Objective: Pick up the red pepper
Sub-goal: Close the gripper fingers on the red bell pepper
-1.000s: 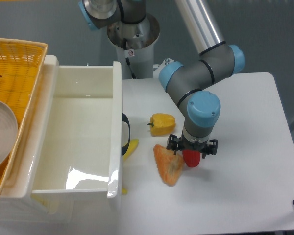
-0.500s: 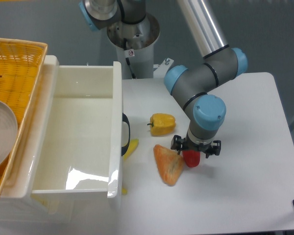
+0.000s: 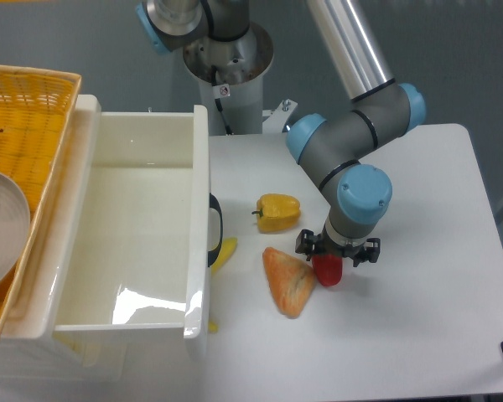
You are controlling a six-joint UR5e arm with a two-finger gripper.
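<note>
- Red pepper (image 3: 328, 270) stands on the white table (image 3: 419, 209), directly under the gripper (image 3: 337, 254), with only its lower red body showing below the tool; its stem is hidden
- The gripper is down over the pepper's top, its dark fingers reaching out to either side; how wide the jaws stand and whether they press the pepper cannot be told from this view
- The orange wedge-shaped item (image 3: 288, 280) lies just to the pepper's left, touching it or very nearly; the yellow pepper (image 3: 277, 212) sits farther up the table, apart from both
- Risk: the pepper's skin is glossy and rounded, so a grip taken too high or off-centre would likely let it squirt out or tip as the jaws close
- Risk: the finger on the wedge side could catch the wedge, dragging or pinching it along with the pepper, since the gap there is slight
- Risk: pushing further down would press the pepper against the table and roll it sideways
- Against the earlier frames, the wrist and gripper have shifted a little to the right, away from the wedge; the red pepper has stayed where it was, and the wedge and yellow pepper lie as before
</note>
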